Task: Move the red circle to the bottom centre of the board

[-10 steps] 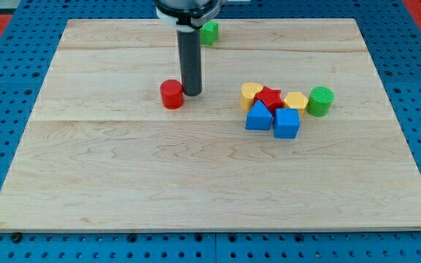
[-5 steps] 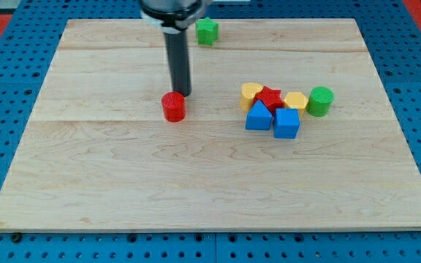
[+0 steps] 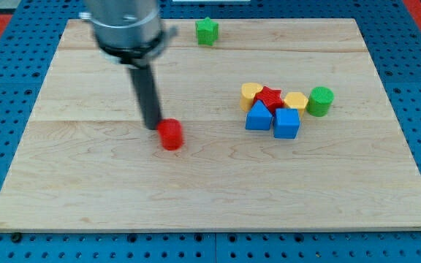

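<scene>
The red circle [image 3: 171, 135] is a short red cylinder lying left of the board's middle. My tip [image 3: 153, 127] is at its upper left, touching or almost touching it. The dark rod rises from there to the arm's grey body at the view's top left. Nothing hides the red circle.
A cluster lies right of centre: yellow block [image 3: 250, 92], red star [image 3: 271, 96], yellow block [image 3: 296, 101], blue block [image 3: 258, 117], blue cube [image 3: 286, 123], green cylinder [image 3: 320, 101]. A green block [image 3: 207, 31] sits near the top edge. The wooden board [image 3: 210, 190] lies on a blue pegboard.
My tip moved from the red circle's upper right round to its upper left and down the view. The red circle slid down the view. The other blocks stayed put.
</scene>
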You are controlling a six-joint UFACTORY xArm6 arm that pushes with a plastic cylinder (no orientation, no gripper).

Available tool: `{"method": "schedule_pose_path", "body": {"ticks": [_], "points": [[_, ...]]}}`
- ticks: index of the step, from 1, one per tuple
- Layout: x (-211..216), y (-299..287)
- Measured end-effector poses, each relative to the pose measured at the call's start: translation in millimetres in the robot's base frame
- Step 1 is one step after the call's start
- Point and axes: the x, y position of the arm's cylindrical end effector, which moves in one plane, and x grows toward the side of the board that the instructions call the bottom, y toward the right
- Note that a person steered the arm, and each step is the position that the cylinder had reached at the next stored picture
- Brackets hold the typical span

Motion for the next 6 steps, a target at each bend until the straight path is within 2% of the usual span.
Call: {"method": "schedule_pose_path", "body": {"ticks": [1, 3, 5, 6], "points": [[4, 26], [10, 22], [54, 57], [75, 40]]}}
